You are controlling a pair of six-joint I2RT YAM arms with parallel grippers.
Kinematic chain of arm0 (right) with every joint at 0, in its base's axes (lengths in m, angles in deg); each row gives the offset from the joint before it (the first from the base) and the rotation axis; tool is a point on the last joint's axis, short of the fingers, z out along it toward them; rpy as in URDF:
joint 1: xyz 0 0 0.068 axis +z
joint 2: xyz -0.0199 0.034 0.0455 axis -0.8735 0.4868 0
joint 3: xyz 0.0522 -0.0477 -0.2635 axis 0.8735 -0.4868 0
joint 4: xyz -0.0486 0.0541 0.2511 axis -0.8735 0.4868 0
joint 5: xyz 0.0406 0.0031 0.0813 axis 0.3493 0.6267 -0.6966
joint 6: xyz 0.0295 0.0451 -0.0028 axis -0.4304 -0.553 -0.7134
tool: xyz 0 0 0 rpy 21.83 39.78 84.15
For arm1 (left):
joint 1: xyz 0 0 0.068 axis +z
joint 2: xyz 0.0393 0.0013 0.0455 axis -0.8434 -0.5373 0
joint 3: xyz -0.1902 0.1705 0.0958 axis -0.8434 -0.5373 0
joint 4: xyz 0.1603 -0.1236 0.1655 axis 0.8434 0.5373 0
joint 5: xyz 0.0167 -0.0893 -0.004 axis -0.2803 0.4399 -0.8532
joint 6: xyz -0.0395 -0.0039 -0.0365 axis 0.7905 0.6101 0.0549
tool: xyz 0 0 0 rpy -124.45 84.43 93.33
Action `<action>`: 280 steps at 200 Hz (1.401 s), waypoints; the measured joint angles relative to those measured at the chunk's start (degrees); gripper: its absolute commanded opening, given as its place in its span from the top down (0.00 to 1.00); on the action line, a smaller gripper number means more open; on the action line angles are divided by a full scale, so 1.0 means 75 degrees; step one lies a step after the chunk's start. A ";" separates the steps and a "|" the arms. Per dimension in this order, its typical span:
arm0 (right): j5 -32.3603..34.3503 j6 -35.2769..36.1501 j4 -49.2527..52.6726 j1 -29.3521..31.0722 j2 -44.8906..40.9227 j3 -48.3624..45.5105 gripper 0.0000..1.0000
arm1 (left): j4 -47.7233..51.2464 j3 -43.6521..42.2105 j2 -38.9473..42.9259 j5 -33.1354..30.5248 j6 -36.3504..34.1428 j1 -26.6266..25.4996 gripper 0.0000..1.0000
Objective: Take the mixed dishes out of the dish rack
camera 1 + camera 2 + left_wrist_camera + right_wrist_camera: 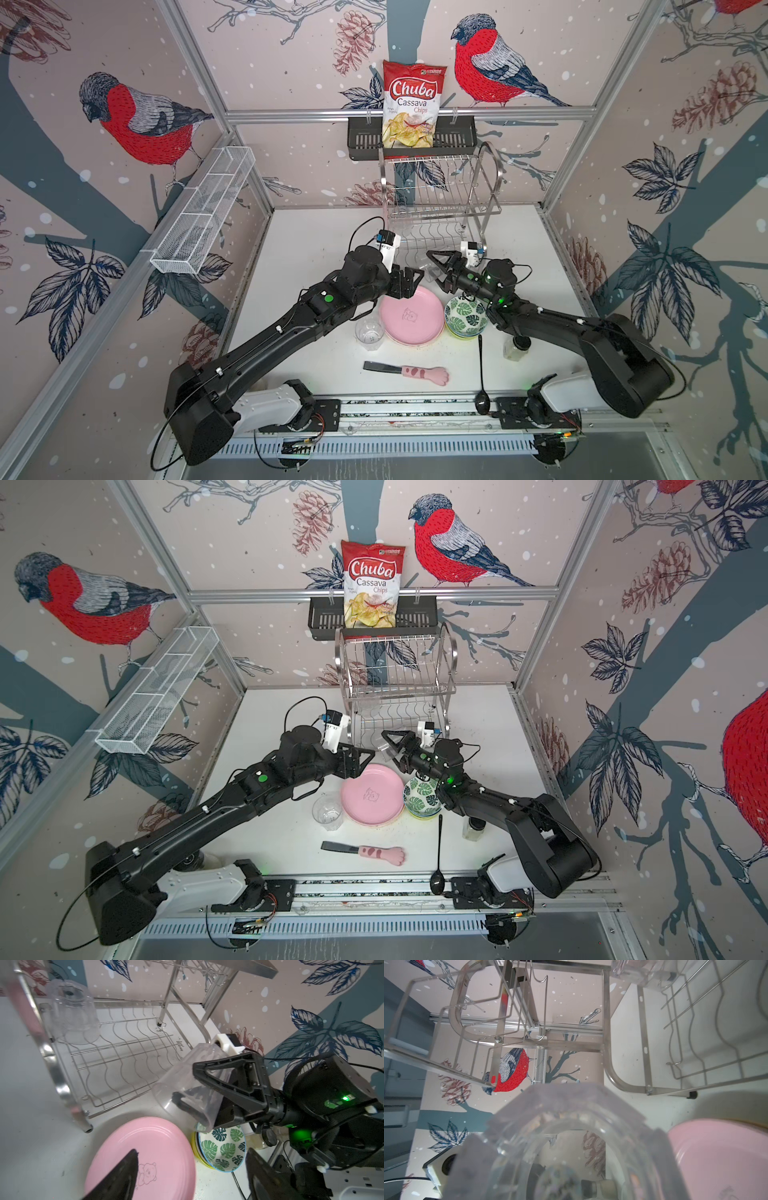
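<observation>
The right gripper [184, 1083] was clamped across the wall of a clear glass [176, 1076], which sat tilted between its jaws with the mouth slanting downward, clear of the dish rack [440, 199] and off the table [316, 249]. The left gripper [409, 283] hung close in front of those jaws with its own spread wide and nothing between them, over the far edge of the pink plate [411, 316]. Below and behind the right jaws stood the green-leaf bowl [466, 318], touching the plate. Another glass [369, 332] stood upright on the plate's other side. Beyond both pairs of jaws, a last glass [72, 1014] stood upside down on the rack's lower tier, which otherwise looked bare. The step in hand seemed to be handing the held glass to the left gripper. To do it well, the arm would likely need to hold the glass steady in the air for the left jaws to close on it. The right jaws should part only once the left gripper had hold of the glass, since a smooth wall gripped at a slant could slip or tip
</observation>
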 measured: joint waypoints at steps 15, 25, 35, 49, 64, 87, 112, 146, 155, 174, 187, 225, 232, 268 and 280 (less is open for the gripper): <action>-0.0079 -0.0329 -0.0303 0.0096 0.0041 0.0003 0.73 | -0.0187 0.0143 -0.0265 0.0038 -0.0003 -0.0210 0.27; -0.0102 -0.0423 -0.0434 0.0152 0.0047 0.0012 0.73 | -0.0233 0.0242 -0.0431 0.0154 -0.0006 -0.0277 0.32; -0.0122 -0.0562 -0.0551 0.0192 0.0047 0.0023 0.73 | -0.0248 0.0350 -0.0606 0.0154 -0.0006 -0.0318 0.45; -0.0122 -0.0743 -0.0697 0.0242 0.0047 0.0032 0.73 | -0.0271 0.0495 -0.0825 0.0152 -0.0015 -0.0323 0.57; -0.0122 -0.0938 -0.0831 0.0294 0.0050 0.0050 0.73 | -0.0289 0.0627 -0.0997 0.0102 -0.0032 -0.0323 0.59; -0.0111 -0.1110 -0.0968 0.0379 0.0052 0.0067 0.73 | -0.0326 0.0822 -0.1177 -0.0035 -0.0041 -0.0323 0.70; 0.0102 -0.1303 -0.1064 0.0420 0.0079 0.0093 0.73 | -0.0318 0.1035 -0.1349 -0.0032 -0.0055 -0.0353 0.80; 0.0408 -0.1547 -0.1262 0.0478 0.0105 0.0160 0.73 | -0.0318 0.1207 -0.1478 0.0131 -0.0023 -0.0364 0.99; 0.0460 -0.1641 -0.1309 0.0478 0.0105 0.0169 0.73 | -0.0321 0.1239 -0.1480 0.0128 -0.0026 -0.0364 1.00; 0.0469 -0.1684 -0.1306 0.0478 0.0111 0.0169 0.62 | -0.0256 0.1276 -0.1480 0.0105 -0.0090 -0.0364 1.00; 0.0463 -0.1684 -0.1297 0.0487 0.0117 0.0169 0.39 | -0.0187 0.1294 -0.1475 0.0090 -0.0096 -0.0364 1.00; 0.0233 -0.1504 -0.1314 0.0490 0.0128 0.0169 0.01 | 0.0160 0.1480 -0.1457 -0.0146 -0.0227 -0.0350 1.00; 0.0181 -0.1478 -0.1311 0.0490 0.0131 0.0169 0.01 | 0.0242 0.1530 -0.1457 -0.0280 -0.0233 -0.0332 1.00; 0.0172 -0.1440 -0.1317 0.0434 0.0140 0.0137 0.01 | 0.0653 0.1696 -0.1332 -0.0265 -0.0291 -0.0332 1.00; 0.0169 -0.1413 -0.1320 0.0393 0.0152 0.0096 0.01 | 0.0883 0.1737 -0.1241 -0.0265 -0.0291 -0.0332 1.00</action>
